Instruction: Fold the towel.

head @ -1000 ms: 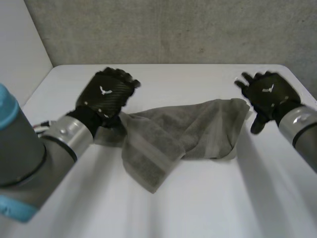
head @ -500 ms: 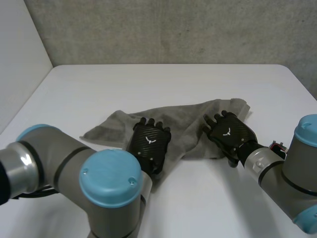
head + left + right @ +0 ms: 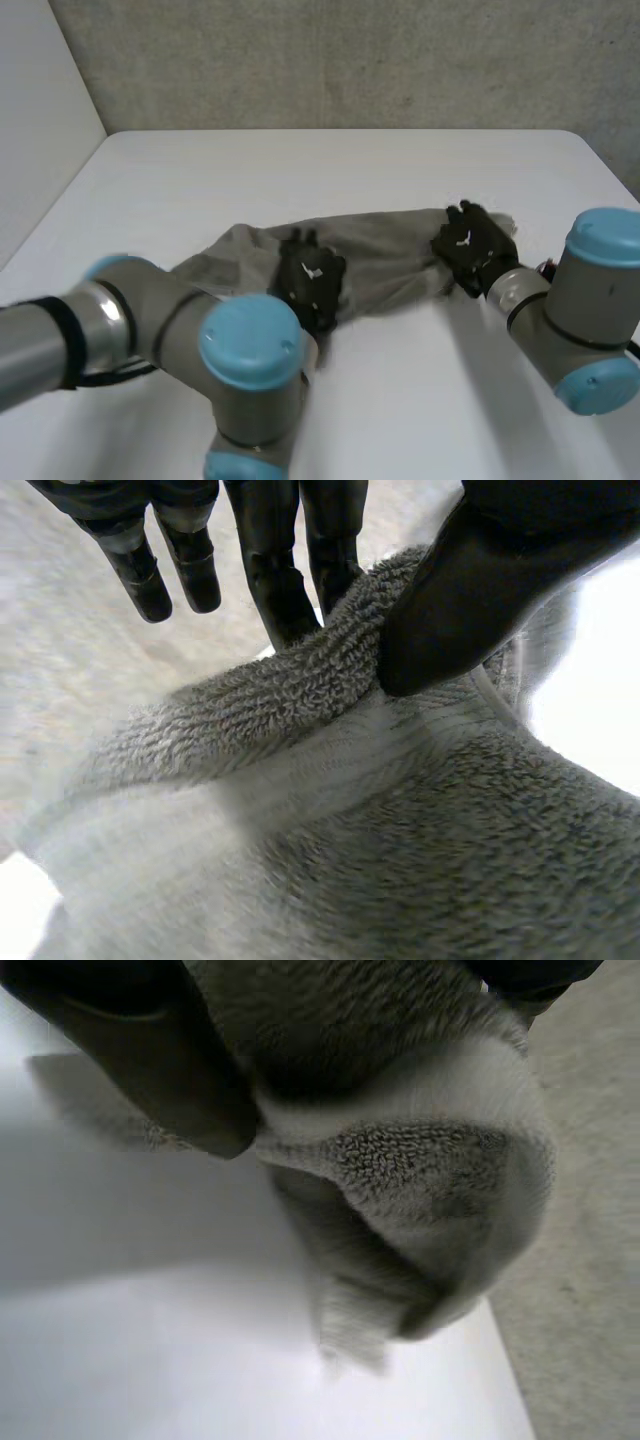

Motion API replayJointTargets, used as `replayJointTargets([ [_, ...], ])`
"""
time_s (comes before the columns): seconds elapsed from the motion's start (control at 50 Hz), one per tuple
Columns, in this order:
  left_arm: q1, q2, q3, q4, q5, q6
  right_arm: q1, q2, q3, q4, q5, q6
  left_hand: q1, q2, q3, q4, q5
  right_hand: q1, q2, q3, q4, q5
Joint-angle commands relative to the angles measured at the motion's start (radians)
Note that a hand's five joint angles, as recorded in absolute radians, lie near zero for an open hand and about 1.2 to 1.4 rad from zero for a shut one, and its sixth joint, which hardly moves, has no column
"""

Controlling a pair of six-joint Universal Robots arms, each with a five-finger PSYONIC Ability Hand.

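- Towel [image 3: 385, 250] lies in a long crumpled bunch across the middle of the white surface [image 3: 300, 170]. No flat layer or crease line shows.
- Left hand [image 3: 308, 282] is on the towel's near edge, about halfway along its length. In the left wrist view the thumb [image 3: 470, 590] presses a ridge of terry against one finger [image 3: 275, 580], and the other fingers stand straight and free past it. It is clamped on the towel with a shallow pinch.
- Right hand [image 3: 468, 245] is at the towel's right end. In the right wrist view a wad of cloth is squeezed between the thumb [image 3: 140, 1070] and the fingers, and the rest sags toward the surface. It is clamped on the towel too. I cannot tell if that end is off the surface.
- Step in hand, as I judge it: the grasp. Both hands have cloth, and the fold itself is not begun.
- Next move calls for raising both hands together and drawing them apart, so the bunch opens along the held edge. That edge then goes over onto the far part.
- Caution: the left hand holds mid-edge, not a corner, so the towel's left end would likely trail loose. A regrasp nearer that end may be needed first.
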Motion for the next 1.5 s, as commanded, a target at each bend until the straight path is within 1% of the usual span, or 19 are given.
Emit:
replayJointTargets([
  [0.02,0.145,0.217,-0.029,-0.044,0.036,0.062,-0.067,-0.133,-0.051,0.188,-0.107,0.001,0.087,0.082,-0.042,-0.051,0.080,0.150,0.129,-0.033,-0.058,0.118],
  [0.1,0.213,0.302,-0.049,-0.083,0.082,0.108,-0.106,-0.156,-0.076,0.325,-0.206,-0.001,0.087,0.082,-0.042,-0.051,0.080,0.150,0.129,-0.033,-0.058,0.118],
  [0.2,0.303,0.449,-0.096,-0.252,0.221,0.138,-0.159,-0.185,-0.175,0.688,-0.361,-0.013,0.087,0.082,-0.042,-0.051,0.080,0.150,0.129,-0.033,-0.058,0.118],
  [0.38,0.384,0.502,-0.155,-0.542,0.396,0.145,-0.238,-0.175,-0.345,1.119,-0.462,-0.116,0.087,0.082,-0.042,-0.051,0.080,0.150,0.129,-0.033,-0.058,0.118],
  [0.5,0.467,0.494,-0.158,-0.555,0.422,0.187,-0.264,-0.129,-0.405,1.149,-0.461,-0.160,0.087,0.082,-0.042,-0.051,0.080,0.150,0.129,-0.033,-0.058,0.118],
  [0.62,0.527,0.394,-0.035,-0.418,0.428,0.277,-0.221,0.006,-0.574,0.994,-0.441,-0.117,0.087,0.082,-0.042,-0.051,0.080,0.150,0.129,-0.033,-0.058,0.118],
  [0.66,0.539,0.367,0.022,-0.339,0.427,0.286,-0.193,0.039,-0.658,0.905,-0.418,-0.053,0.087,0.082,-0.042,-0.051,0.080,0.150,0.129,-0.033,-0.058,0.118],
  [0.7,0.561,0.335,0.147,-0.159,0.418,0.268,-0.149,0.059,-0.834,0.695,-0.328,0.185,0.087,0.082,-0.042,-0.051,0.080,0.150,0.129,-0.033,-0.058,0.118],
  [0.72,0.561,0.334,0.148,-0.158,0.418,0.268,-0.149,0.059,-0.835,0.693,-0.327,0.186,0.087,0.082,-0.042,-0.051,0.080,0.150,0.129,-0.033,-0.058,0.118],
  [0.76,0.559,0.354,0.213,0.070,0.422,0.190,-0.144,0.014,-0.942,0.436,-0.254,0.499,0.087,0.082,-0.042,-0.051,0.080,0.119,0.098,-0.033,-0.058,0.087],
  [0.78,0.559,0.354,0.213,0.071,0.422,0.190,-0.144,0.014,-0.942,0.434,-0.254,0.501,0.087,0.082,-0.042,-0.051,0.080,0.119,0.098,-0.033,-0.058,0.087],
  [0.8,0.556,0.391,0.213,0.205,0.424,0.127,-0.156,-0.039,-0.932,0.298,-0.250,0.650,0.087,0.082,-0.042,-0.051,0.080,0.116,0.095,-0.033,-0.058,0.084],
  [0.82,0.556,0.391,0.213,0.206,0.424,0.127,-0.156,-0.040,-0.931,0.296,-0.250,0.651,0.087,0.082,-0.042,-0.051,0.080,0.116,0.095,-0.033,-0.058,0.084],
  [0.86,0.568,0.527,0.175,0.432,0.433,-0.030,-0.211,-0.178,-0.820,0.049,-0.278,0.897,0.087,0.082,-0.042,-0.051,0.080,0.090,0.069,-0.033,-0.058,0.058],
  [0.96,0.584,0.638,0.097,0.540,0.487,-0.200,-0.305,-0.286,-0.621,-0.161,-0.393,1.097,0.087,0.082,-0.042,-0.051,0.080,0.052,0.030,-0.033,-0.058,0.019],
  [1.08,0.605,0.640,-0.024,0.525,0.592,-0.244,-0.294,-0.293,-0.488,-0.141,-0.558,1.099,0.087,0.082,-0.042,-0.051,0.080,0.046,0.024,-0.033,-0.058,0.013],
  [1.26,0.648,0.583,-0.198,0.457,0.732,-0.241,-0.305,-0.247,-0.370,-0.129,-0.674,1.071,0.087,0.082,-0.042,-0.051,0.080,0.022,0.001,-0.033,-0.058,-0.010],
  [1.36,0.699,0.502,-0.355,0.442,0.856,-0.235,-0.304,-0.175,-0.220,-0.121,-0.790,0.902,0.087,0.082,-0.042,-0.051,0.080,0.005,-0.017,-0.033,-0.058,-0.028],
  [1.5,0.702,0.403,-0.461,0.399,0.935,-0.182,-0.301,-0.056,-0.135,-0.058,-0.823,0.708,0.087,0.082,-0.042,-0.051,0.080,0.008,-0.014,-0.033,-0.058,-0.025],
])
